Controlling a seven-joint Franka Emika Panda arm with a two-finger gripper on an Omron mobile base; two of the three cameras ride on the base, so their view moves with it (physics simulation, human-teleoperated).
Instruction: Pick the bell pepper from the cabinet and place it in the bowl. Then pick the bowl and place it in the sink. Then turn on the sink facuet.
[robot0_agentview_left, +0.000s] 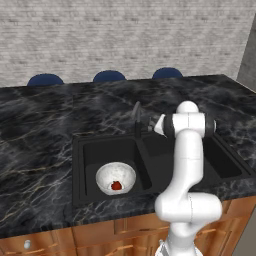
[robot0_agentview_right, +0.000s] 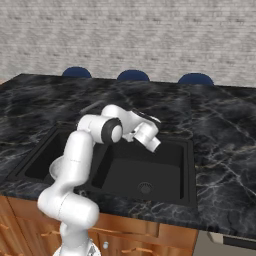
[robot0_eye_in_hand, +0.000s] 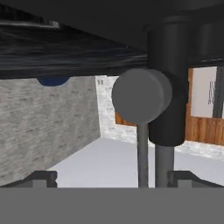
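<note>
One black sink (robot0_agentview_left: 90, 145) with two basins, one bowl (robot0_agentview_left: 115, 178) in its left basin, one bell pepper (robot0_agentview_left: 116, 185) inside the bowl, one faucet (robot0_eye_in_hand: 164, 83) behind the sink's divider, gripper (robot0_eye_in_hand: 112, 177) open, fingers short of the faucet, three blue chairs (robot0_agentview_left: 109, 76) beyond the sink.

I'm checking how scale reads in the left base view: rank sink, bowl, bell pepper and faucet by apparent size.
1. sink
2. bowl
3. faucet
4. bell pepper
</note>
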